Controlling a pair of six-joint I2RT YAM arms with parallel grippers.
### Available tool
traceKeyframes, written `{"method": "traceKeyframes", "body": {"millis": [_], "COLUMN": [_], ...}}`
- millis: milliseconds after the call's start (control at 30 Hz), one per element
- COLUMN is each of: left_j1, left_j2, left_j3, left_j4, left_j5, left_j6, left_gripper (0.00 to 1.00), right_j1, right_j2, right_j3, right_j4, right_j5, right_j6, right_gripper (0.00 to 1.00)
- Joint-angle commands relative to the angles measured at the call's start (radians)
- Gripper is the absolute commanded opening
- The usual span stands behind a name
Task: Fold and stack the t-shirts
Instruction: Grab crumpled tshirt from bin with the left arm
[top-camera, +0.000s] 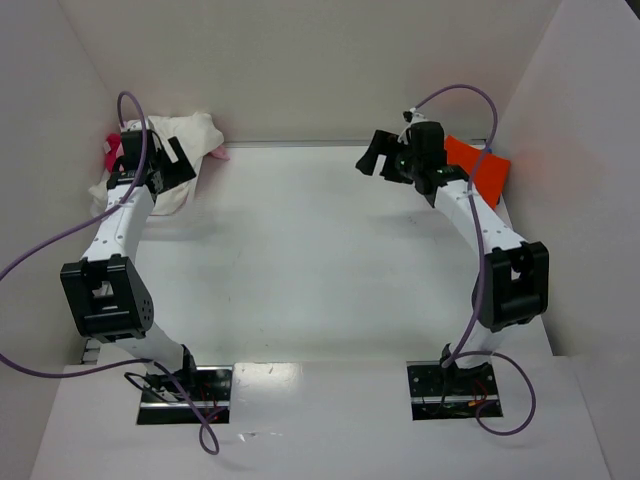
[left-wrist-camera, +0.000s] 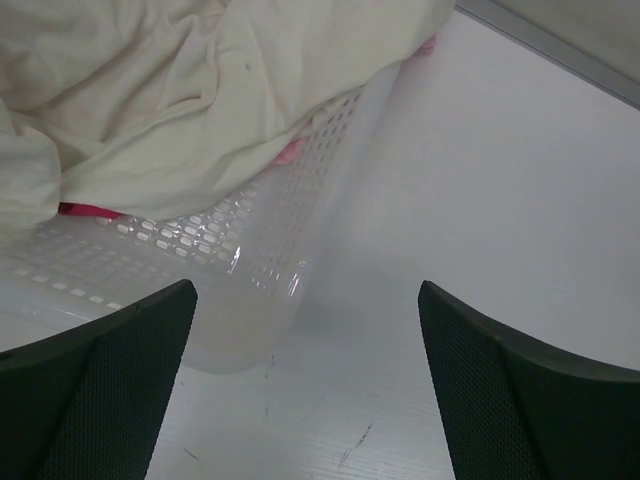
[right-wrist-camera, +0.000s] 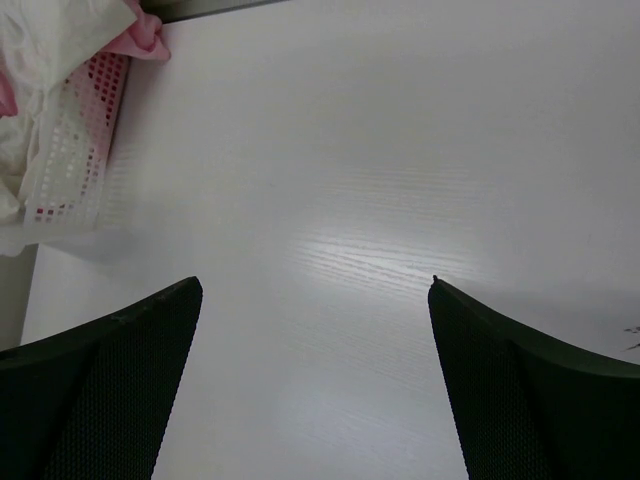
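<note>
We see the left gripper (left-wrist-camera: 306, 290) with its fingers spread wide and gripping nothing. Just ahead of the gap between them sits a rounded corner of the white slotted basket (left-wrist-camera: 270, 235), standing on the table (left-wrist-camera: 500, 200). We cannot tell whether either finger touches the basket. Further ahead and to this gripper's left, the cream-white t-shirt (left-wrist-camera: 180, 90) is heaped, crumpled, over the basket's rim. A strip of the red-magenta t-shirt (left-wrist-camera: 85, 210) shows under its edge, and bits of the light pink t-shirt (left-wrist-camera: 290, 152) peek out along the basket wall. Moving right, the right gripper (right-wrist-camera: 315, 282) stands just as wide apart and also holds nothing, with only table surface showing between its fingers. It points toward the left side, so the basket with its cream and pink cloth lies well ahead of it, up and to its left. The orange t-shirt (top-camera: 478, 165) lies behind this gripper, beside its wrist, partly hidden by the arm and well apart from the heap.
</note>
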Motion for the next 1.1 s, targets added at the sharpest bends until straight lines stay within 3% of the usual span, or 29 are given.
{"method": "traceKeyframes", "body": {"millis": [0,333,400,633,1067], "left_j1": [0.0,-0.029,-0.032,-0.032,-0.009], "left_j2": [-0.035,-0.026,0.013,0.26,0.463], "left_j3": [0.024,0.004,0.039,0.373,0.438], "left_j4": [0.049,0.103,0.107,0.002,0.153], "left_j5": [0.024,0.089,0.051,-0.102,-0.231], "left_j6": [0.018,0.061,0.061,0.061,0.004], "left_gripper": [0.99,0.99,0.99,0.99,0.99], "right_j1": [0.002,0.002,0.002,0.002,0.002], "right_j2": [-0.08,-0.116,-0.124,-0.159,-0.112], "right_j3": [-0.025,-0.083,-0.083,-0.129,-0.071], "right_j4": [0.038,0.056,0.049,0.078,0.056], "right_j5": [0.029,0.048,0.048,0.048,0.067], "right_j6": [-0.015,-0.015,-0.015,-0.006,0.003], "right_gripper": [0.99,0.99,0.99,0.99,0.99]}}
